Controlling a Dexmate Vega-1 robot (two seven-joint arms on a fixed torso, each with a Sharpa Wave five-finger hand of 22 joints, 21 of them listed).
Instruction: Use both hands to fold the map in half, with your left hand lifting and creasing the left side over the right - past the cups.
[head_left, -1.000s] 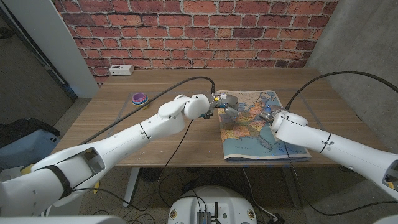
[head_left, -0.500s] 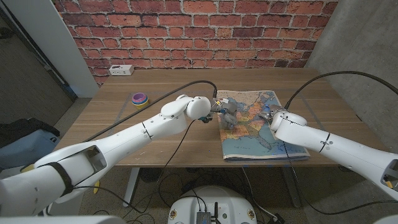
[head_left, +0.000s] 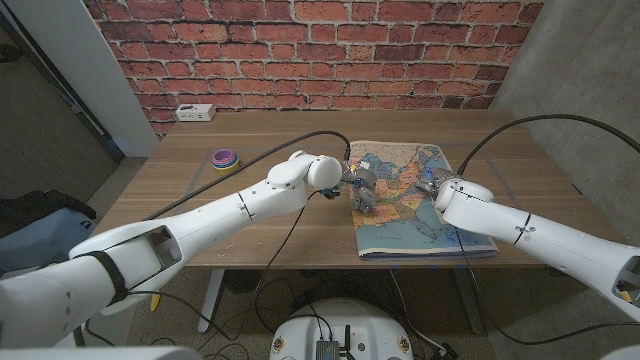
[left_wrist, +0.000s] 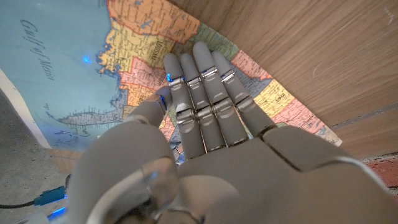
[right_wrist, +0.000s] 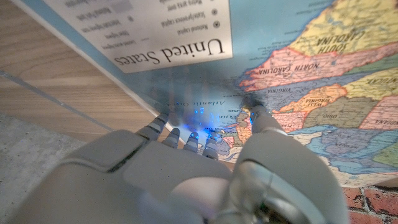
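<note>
Pressing down on the map (head_left: 415, 200), the left robot hand (head_left: 362, 185) has slid further onto it, fingers straight, holding nothing. The right robot hand (head_left: 440, 188) rests on the map too; it is open and empty. The fold looks done.

The folded United States map (head_left: 415, 205) lies flat on the wooden table's right half, colourful face up.
</note>
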